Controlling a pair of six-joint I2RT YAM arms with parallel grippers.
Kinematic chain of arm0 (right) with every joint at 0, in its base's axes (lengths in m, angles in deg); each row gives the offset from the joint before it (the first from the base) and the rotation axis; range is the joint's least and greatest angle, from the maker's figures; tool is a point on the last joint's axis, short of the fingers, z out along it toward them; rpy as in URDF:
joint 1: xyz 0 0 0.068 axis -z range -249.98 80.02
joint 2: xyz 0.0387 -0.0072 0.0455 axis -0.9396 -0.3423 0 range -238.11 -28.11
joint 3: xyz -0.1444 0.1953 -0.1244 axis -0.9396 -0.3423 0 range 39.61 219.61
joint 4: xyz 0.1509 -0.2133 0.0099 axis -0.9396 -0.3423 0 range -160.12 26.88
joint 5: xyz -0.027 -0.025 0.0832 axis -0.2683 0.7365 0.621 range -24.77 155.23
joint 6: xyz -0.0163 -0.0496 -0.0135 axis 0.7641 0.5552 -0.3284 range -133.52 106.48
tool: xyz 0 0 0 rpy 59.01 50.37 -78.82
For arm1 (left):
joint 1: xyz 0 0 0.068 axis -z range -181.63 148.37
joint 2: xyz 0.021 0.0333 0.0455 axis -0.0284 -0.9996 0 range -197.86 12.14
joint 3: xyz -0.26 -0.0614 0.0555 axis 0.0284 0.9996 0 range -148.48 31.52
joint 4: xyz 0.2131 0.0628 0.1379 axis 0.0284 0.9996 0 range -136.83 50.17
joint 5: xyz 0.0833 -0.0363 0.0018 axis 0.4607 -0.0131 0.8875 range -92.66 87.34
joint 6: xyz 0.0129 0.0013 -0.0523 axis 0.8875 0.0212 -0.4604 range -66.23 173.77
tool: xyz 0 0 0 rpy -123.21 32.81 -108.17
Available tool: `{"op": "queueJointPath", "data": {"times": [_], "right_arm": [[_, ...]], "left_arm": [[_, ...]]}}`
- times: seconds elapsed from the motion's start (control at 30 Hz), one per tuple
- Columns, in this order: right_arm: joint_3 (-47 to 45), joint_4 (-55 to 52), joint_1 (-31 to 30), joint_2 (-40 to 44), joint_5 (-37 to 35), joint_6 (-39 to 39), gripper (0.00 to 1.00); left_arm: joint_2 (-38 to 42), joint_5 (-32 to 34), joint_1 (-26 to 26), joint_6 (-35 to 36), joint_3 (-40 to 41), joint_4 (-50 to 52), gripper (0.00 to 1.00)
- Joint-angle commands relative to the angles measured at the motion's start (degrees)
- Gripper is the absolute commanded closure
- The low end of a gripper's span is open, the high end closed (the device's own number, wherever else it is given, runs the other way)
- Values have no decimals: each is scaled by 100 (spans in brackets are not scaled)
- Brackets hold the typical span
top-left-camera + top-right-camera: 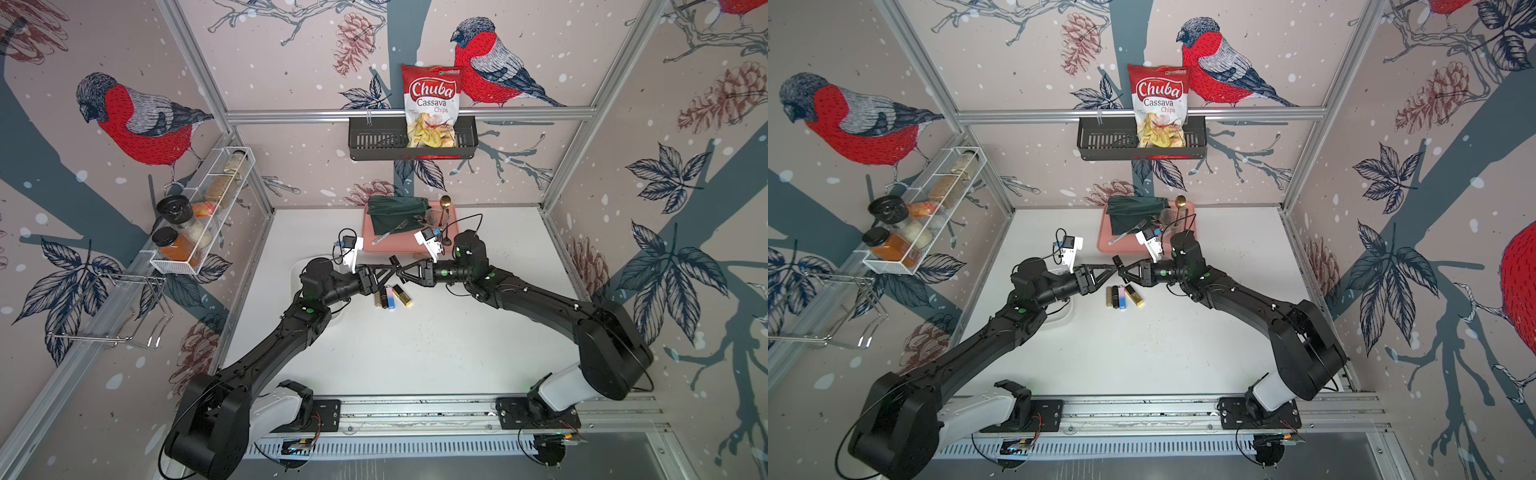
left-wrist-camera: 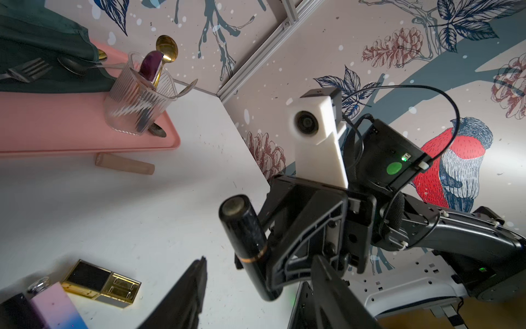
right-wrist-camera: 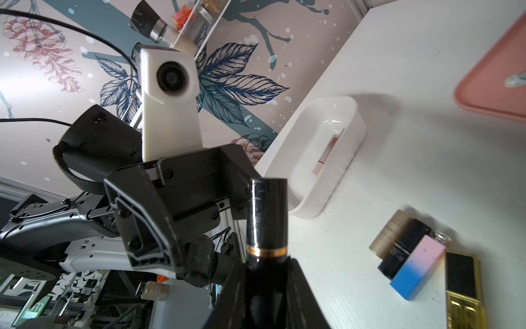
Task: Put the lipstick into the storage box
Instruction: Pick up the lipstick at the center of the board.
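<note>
A black lipstick (image 3: 267, 213) with a gold band is held above the middle of the table, and my right gripper (image 3: 267, 260) is shut on its lower half. It also shows in a top view as the lipstick (image 1: 393, 262) and from the left wrist as the lipstick (image 2: 242, 225). My left gripper (image 2: 259, 259) faces the right one, open, its fingers just short of the lipstick. The white storage box (image 3: 348, 134) sits on the table beyond the left arm, with one pink lipstick (image 3: 324, 155) lying in it. In both top views the left arm hides most of the box.
Several more lipsticks (image 1: 390, 296) lie side by side on the table just in front of the grippers. A pink tray (image 1: 368, 245) with a green cloth, cutlery and a ribbed glass stands behind them. A pale tube (image 2: 125, 164) lies by the tray's edge.
</note>
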Motion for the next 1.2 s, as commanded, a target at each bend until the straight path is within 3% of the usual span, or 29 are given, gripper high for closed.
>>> {"op": "queueJointPath", "data": {"times": [0.0, 0.3, 0.53, 0.93, 1.17], "right_arm": [[94, 264, -118, 58, 109, -138, 87], [68, 292, -321, 124, 63, -139, 87], [68, 283, -354, 148, 20, -111, 87], [94, 291, -353, 124, -47, -98, 86], [213, 271, -339, 76, -67, -81, 77]], "left_arm": [[107, 303, 59, -95, -40, -356, 38], [250, 650, 77, 26, -210, 153, 44], [174, 565, 85, -38, -212, 143, 49], [77, 341, 85, -12, -215, 173, 75], [22, 241, 85, -4, -197, 203, 86]]}}
